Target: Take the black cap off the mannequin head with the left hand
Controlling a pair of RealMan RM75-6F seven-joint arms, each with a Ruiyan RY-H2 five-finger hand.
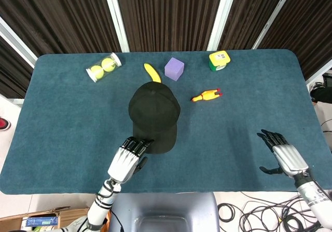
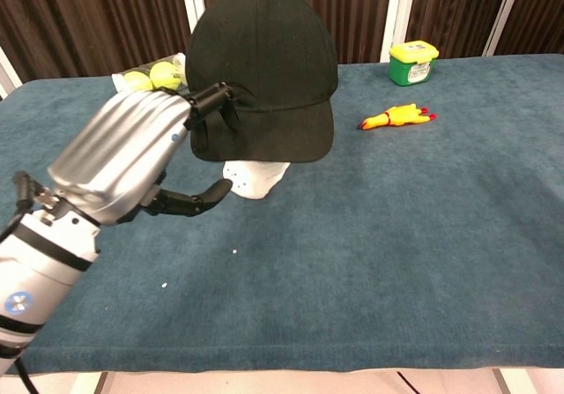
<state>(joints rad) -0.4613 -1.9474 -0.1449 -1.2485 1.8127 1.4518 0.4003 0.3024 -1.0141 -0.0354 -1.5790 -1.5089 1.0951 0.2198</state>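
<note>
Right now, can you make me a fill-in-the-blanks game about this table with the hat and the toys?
1. The black cap sits on a white mannequin ____.
2. The robot's ____ hand has its fingers on the cap's brim.
3. The clear tube holds yellow tennis ____.
4. The foam cube beside the yellow banana is ____.

Missing words: head; left; balls; purple

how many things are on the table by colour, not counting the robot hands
black: 1, black fabric cap
white: 1, white mannequin head
yellow: 2, yellow banana, yellow rubber chicken toy
purple: 1, purple cube
yellow-green: 2, clear tube of tennis balls, green tub with yellow lid
total: 7
</note>
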